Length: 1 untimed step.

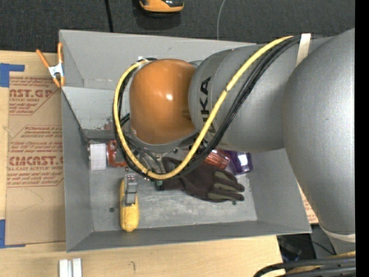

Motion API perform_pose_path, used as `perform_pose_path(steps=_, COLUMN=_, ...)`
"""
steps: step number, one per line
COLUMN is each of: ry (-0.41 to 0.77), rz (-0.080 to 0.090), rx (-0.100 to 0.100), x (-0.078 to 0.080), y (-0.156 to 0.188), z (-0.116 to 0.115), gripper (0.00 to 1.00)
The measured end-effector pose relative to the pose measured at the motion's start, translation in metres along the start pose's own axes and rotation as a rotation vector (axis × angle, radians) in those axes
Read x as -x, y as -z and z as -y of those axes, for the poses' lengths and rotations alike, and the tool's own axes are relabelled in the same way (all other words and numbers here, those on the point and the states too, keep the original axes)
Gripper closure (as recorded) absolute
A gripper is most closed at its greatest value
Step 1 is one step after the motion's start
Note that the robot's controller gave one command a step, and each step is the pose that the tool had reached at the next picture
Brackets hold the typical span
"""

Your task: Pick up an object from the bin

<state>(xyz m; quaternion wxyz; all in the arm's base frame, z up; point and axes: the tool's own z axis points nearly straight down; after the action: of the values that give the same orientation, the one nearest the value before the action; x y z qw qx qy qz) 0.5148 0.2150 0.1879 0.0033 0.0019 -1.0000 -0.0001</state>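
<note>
We see the grey arm (277, 91) reaching in from the right and covering much of the grey metal bin (74, 131), with yellow and black cables looped round its wrist. Its orange cover (158, 100) hangs over the left-middle of the bin floor. The tool (151, 161) sits under that cover, low over the floor, and we cannot tell whether it is wide, narrow or holding anything. Nearest to it is a dark glove (210, 183), which lies flat on the floor towards the front. The glove's cuff end runs under the wrist and its finger ends point right. Just behind the glove a purple thing (240, 161) lies against a reddish one, both partly under the arm. In the front left corner a long yellow thing (129, 212) with a grey end lies by itself, apart from the glove. At the left wall, just beside the wrist, a small white cylinder (98, 156) touches a red piece (115, 156).
</note>
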Motion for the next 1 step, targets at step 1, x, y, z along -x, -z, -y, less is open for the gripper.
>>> perform_pose_path(steps=1, ry=-0.003, rz=0.007, rx=0.001, x=0.0018, y=0.0048, z=0.0014, gripper=0.0)
